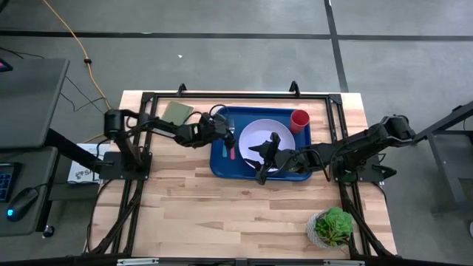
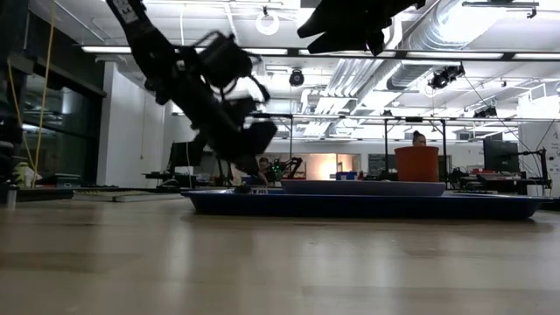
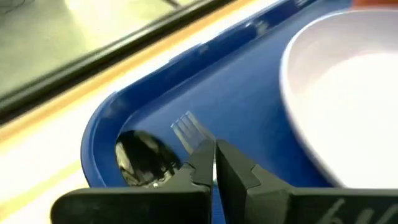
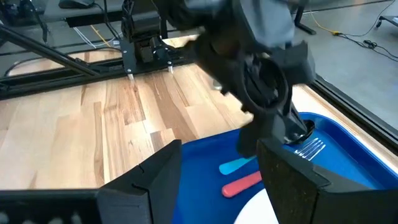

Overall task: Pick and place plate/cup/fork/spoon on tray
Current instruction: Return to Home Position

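The blue tray [image 1: 222, 166] lies at the table's middle. The pale plate [image 1: 255, 133] rests flat in it, and the red cup [image 1: 299, 120] stands upright in its far right corner. The teal-handled spoon [image 4: 237, 165] and the pink-handled fork [image 4: 242, 183] lie side by side on the tray's left part. My left gripper [image 3: 215, 163] is down over them, its fingers shut in the air above the fork. My right gripper [image 4: 217, 186] is open and empty above the plate's near edge [image 1: 262, 159]. My left gripper has its two fingers closed in the air above the fork. The fingers slant down from the table's left. The fork lies flat on the tray floor, its pink handle [image 4: 239, 185] on the blue surface beside the spoon.
A flat olive-green rectangle [image 1: 177, 112] lies at the far left, beyond the tray. A potted green plant [image 1: 332, 225] stands at the near right. Bare wood lies in front of the tray. The black frame [image 1: 236, 94] runs along the far edge.
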